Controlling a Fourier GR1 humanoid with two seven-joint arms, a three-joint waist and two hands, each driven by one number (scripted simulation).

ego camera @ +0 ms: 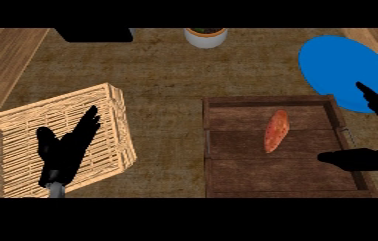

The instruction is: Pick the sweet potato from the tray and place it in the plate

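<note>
On the tray (221, 185): sweet potato (276, 130) | both hands' fingers spread, holding nothing | no writing

The sweet potato (276, 130) lies alone in the middle of the wooden tray (221, 160), with bare boards all around it, so a hand can come down from above, and only the low tray wall stands in the way from the side. The blue plate (332, 65) sits just past the tray's far right corner, with nothing on the part that shows. The wicker basket (111, 115) and the white pot (205, 39) stand well away from that path
</note>
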